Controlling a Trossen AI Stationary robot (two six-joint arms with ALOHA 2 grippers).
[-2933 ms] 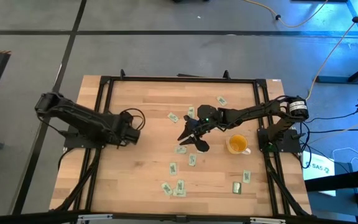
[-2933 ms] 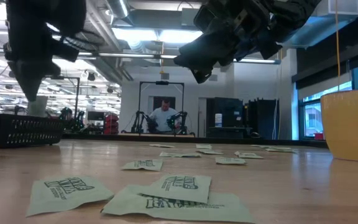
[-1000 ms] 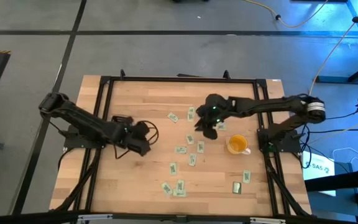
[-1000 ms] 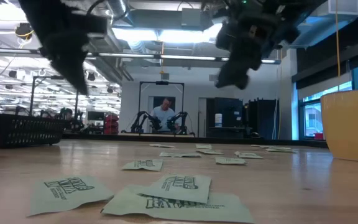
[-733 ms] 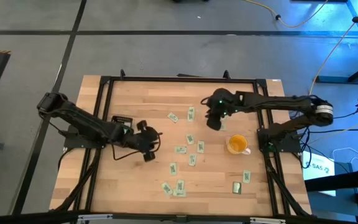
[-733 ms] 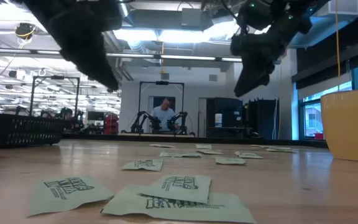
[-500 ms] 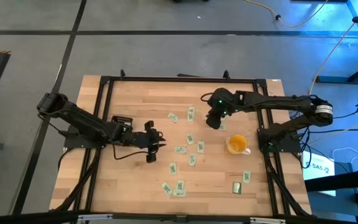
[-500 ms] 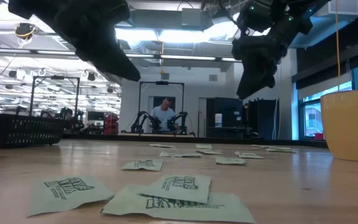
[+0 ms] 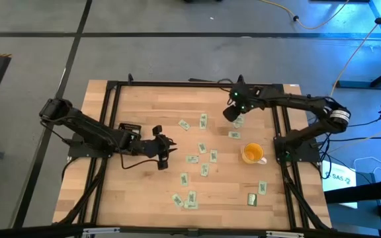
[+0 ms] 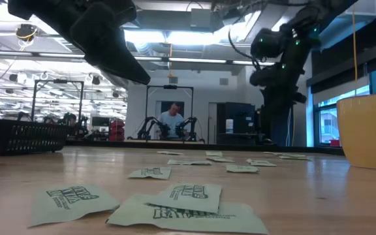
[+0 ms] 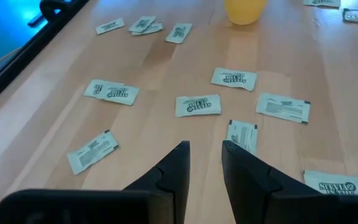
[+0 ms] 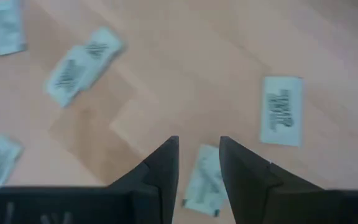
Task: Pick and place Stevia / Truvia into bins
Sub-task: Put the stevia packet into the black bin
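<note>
1. Pale green sachets [image 9: 204, 169] lay scattered over the middle and near part of the wooden table [image 9: 144, 192], beside a yellow cup [image 9: 252, 153]; the black tray [image 10: 18, 137] stood at the table's left side, seen in the low view and, partly under the left arm, in the high view, well apart from most of the sachets.
2. The left gripper [image 9: 165, 151] hung over bare wood left of the scatter, its fingers [image 11: 169, 177] a narrow gap apart with nothing between them. The right gripper [image 9: 231, 114] hovered over the far sachets near the table's back edge, its fingers [image 12: 160, 168] likewise slightly apart and empty, with one sachet [image 12: 204, 183] lying just ahead of the tips.
3. The step looked like an approach to a pick. It would have gone best with each gripper lined up across a single sachet's short width, lowered gently so the tips straddled the paper and did not push it flat or catch a neighbour.
4. Against the picture from a second before, the left gripper had reached further right toward the sachets, and the right gripper had drawn back from the table's centre to the far edge.
</note>
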